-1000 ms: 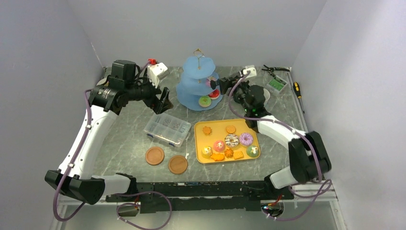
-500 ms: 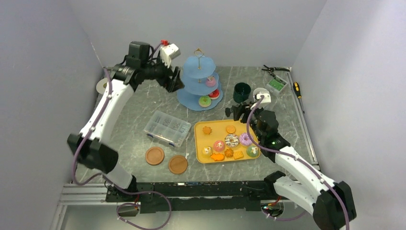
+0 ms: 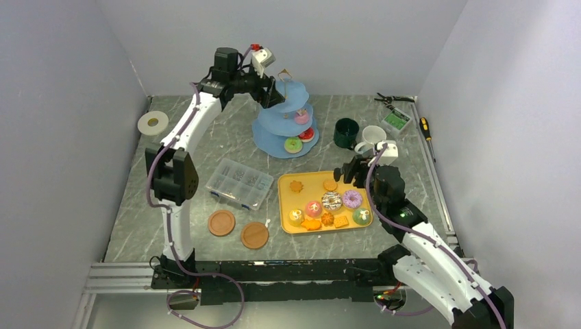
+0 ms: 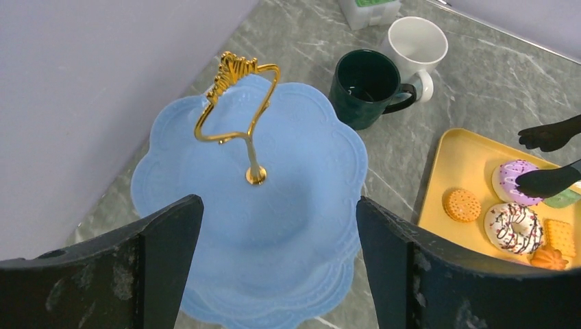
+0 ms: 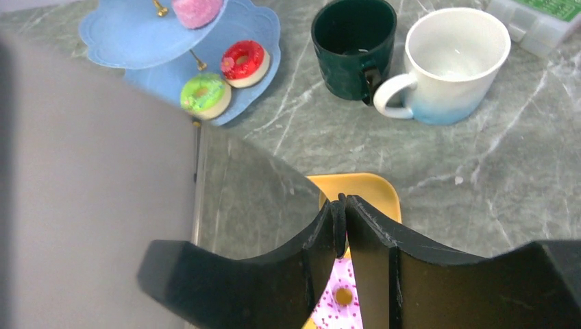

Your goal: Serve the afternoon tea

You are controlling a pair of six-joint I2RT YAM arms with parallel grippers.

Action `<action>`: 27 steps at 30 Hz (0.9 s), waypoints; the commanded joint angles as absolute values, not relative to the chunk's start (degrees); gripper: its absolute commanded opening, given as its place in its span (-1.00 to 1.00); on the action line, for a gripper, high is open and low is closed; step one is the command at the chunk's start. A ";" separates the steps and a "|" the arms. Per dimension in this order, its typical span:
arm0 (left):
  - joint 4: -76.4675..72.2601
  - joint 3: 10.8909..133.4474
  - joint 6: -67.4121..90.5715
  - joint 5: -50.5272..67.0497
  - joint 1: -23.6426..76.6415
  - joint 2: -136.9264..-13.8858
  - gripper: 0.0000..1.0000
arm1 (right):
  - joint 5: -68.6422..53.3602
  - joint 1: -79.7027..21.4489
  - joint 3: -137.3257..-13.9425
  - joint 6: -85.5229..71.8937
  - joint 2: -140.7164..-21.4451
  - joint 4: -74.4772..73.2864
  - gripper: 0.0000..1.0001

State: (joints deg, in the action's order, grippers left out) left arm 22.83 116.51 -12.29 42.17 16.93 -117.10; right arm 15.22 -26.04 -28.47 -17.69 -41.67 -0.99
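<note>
Grey marbled table [image 3: 205,147] between plain pale walls is your workspace, and both of your arms have shifted in the last second. Your left gripper [image 3: 269,94] was high up a second ago, left of the stand [image 3: 273,140]. It is now at the top tier, just beside the gold loop [image 3: 283,72]. Its jaws are spread wide with nothing between them, and in the left wrist view they stand on either side of that top tier. Your right gripper [image 3: 348,171] was reaching in at the stand's middle tier a second ago and has pulled back to the far right corner of the yellow tray [image 3: 281,205]. It is closed partway on a pair of black tongs [image 4: 548,181], whose tips hover over the tray's far edge. With that arm out of the way, the dark-green mug [image 3: 346,132] and the white mug [image 3: 374,135] show just beside each other, right of the stand. The stand carries the same load as before: a pink cake [image 3: 301,117] on the middle tier, and a red doughnut [image 3: 306,133] and a green doughnut [image 3: 293,144] on the bottom one.
</note>
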 commanded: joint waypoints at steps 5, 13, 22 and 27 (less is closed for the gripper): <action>7.16 124.94 -4.25 56.26 13.98 -126.16 0.74 | 19.23 -26.19 -29.52 -20.84 -38.82 -8.71 0.38; -2.60 127.25 3.56 62.16 13.80 -130.74 0.42 | 21.20 -26.19 -28.43 -22.69 -39.74 -10.98 0.39; -4.57 123.93 0.71 61.58 15.43 -129.30 0.10 | 21.98 -26.19 -26.76 -24.58 -39.42 -12.42 0.40; -6.04 122.71 -0.26 56.91 16.05 -128.33 -0.20 | 22.83 -26.19 -25.53 -25.65 -38.53 -12.95 0.40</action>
State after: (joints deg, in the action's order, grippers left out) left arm -2.39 123.90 1.15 59.83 15.42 -131.09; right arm 20.99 -26.04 -26.44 -24.08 -39.88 -13.74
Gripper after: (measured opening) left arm 0.442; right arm 0.700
